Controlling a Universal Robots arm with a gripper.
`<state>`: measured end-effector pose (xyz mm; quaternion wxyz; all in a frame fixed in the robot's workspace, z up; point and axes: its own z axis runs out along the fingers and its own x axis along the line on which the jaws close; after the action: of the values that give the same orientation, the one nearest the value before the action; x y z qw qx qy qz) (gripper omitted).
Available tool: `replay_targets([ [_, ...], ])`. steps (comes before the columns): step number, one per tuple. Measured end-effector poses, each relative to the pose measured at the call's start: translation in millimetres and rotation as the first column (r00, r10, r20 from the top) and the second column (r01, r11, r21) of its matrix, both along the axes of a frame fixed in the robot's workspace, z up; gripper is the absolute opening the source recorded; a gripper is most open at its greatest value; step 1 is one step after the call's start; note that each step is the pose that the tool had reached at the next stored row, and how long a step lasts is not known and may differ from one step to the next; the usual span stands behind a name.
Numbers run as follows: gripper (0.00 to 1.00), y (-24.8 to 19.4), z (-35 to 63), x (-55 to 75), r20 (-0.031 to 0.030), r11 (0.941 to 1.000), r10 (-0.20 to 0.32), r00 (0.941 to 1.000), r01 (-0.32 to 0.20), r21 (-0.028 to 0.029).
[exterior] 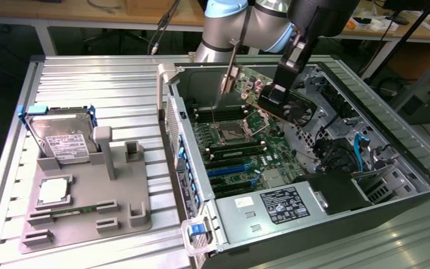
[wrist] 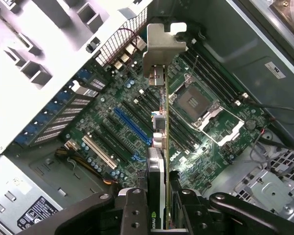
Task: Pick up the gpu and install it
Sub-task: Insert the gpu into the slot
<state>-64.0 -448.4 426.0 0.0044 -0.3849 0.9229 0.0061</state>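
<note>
Seating the gpu [exterior: 248,84] well, as I judge it, means keeping the card square to the motherboard [exterior: 271,148] and its lower edge parallel to the long blue slot [wrist: 132,126]. The silver bracket [wrist: 161,46] should point at the rear wall of the case [exterior: 394,151], since any tilt would likely make the edge bind.

In the exterior view the card hangs in the air over the open case, at about one o'clock from the CPU socket [exterior: 230,131] and clear of the board beneath. It is canted, with the bracket end toward ten o'clock and the fan end toward four. The blue slot lies at about six o'clock from the socket, so I judge the card is not yet lined up over it.

The gripper [wrist: 159,208] is pinching the gpu. Its fingers [wrist: 134,205] press against both faces of the card near the cooler end, parted only by the card's thickness and touching nothing else.
</note>
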Motion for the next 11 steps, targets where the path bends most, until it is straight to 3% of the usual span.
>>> replay_targets([
  [11, 0.27, 0.0, 0.0, 0.0, 0.0000, 0.9980, 0.063, 0.9980, -0.063, -0.0009],
])
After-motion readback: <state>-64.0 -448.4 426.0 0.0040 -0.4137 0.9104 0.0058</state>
